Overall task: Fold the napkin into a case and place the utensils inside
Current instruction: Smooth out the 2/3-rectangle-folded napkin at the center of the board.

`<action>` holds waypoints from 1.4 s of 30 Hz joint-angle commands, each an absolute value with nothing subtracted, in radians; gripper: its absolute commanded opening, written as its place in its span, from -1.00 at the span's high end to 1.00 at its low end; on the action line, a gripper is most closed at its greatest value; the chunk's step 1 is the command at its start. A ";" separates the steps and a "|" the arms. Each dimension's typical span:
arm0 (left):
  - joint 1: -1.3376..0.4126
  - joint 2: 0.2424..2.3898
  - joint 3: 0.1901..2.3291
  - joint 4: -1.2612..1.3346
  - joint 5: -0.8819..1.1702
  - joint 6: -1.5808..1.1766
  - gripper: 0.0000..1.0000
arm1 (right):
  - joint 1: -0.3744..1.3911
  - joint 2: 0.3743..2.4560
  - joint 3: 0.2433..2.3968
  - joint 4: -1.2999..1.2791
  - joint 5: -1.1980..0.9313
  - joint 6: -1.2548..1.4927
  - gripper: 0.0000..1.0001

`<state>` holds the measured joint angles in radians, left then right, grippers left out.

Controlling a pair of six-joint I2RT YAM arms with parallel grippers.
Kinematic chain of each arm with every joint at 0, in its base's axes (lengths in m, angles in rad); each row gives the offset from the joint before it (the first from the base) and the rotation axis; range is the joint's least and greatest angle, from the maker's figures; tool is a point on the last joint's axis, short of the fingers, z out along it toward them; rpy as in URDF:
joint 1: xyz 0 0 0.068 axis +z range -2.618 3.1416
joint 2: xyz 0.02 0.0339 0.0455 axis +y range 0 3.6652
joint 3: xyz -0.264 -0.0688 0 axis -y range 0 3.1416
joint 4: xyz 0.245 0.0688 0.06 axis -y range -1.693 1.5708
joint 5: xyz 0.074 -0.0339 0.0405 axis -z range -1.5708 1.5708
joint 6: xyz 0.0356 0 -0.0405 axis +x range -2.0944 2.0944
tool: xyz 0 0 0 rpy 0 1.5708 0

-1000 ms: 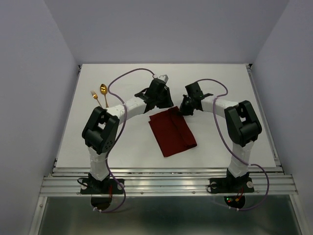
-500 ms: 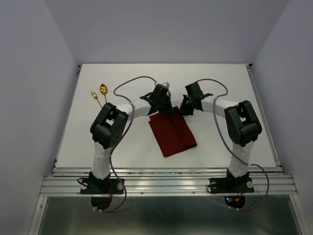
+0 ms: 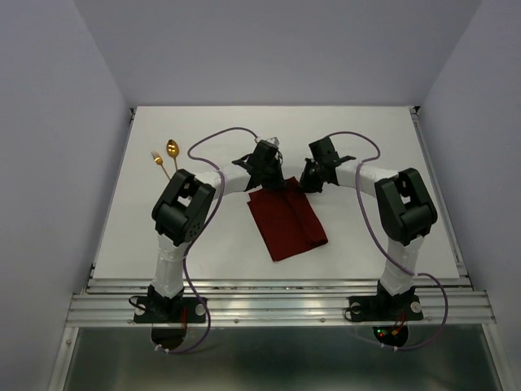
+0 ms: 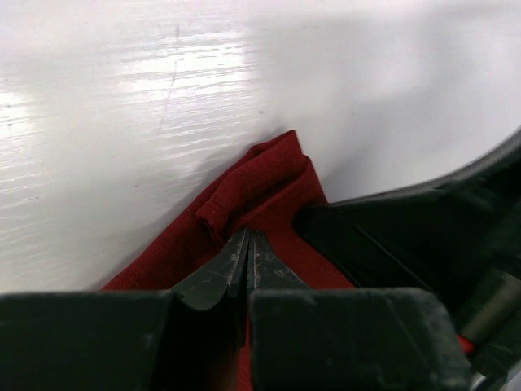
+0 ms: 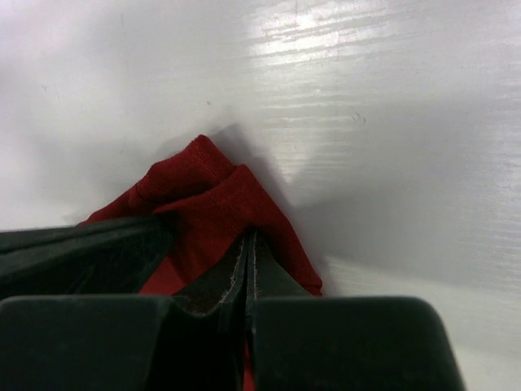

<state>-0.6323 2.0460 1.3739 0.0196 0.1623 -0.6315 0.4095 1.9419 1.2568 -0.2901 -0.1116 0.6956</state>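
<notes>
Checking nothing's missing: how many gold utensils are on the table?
2: a thin gold metal fork and, just right of it, a shiny gold oval-bowled spoon, both far left on the table.

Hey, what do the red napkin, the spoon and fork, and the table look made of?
The napkin: soft, matte dark red cloth; it bunches into folds with a hemmed edge. The spoon and fork: likely metal, shiny gold finish, too small to confirm. The table: hard, glossy white, faintly grained, perhaps painted wood or laminate.
</notes>
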 commanded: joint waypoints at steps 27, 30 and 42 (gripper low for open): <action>-0.618 2.098 1.379 0.006 0.143 -0.560 0.79 | 0.471 1.361 0.578 -0.268 -0.206 0.744 0.61; -0.618 2.095 1.379 0.006 0.144 -0.561 0.80 | 0.471 1.342 0.610 -0.319 -0.187 0.721 0.60; -0.618 2.089 1.390 0.002 0.149 -0.546 0.80 | 0.471 1.345 0.684 -0.332 -0.133 0.706 0.58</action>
<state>-0.6262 2.0842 1.3746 0.0479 0.1684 -0.5831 0.4606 1.3079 0.6926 -0.3580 -0.1543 0.7136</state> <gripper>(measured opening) 0.112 0.209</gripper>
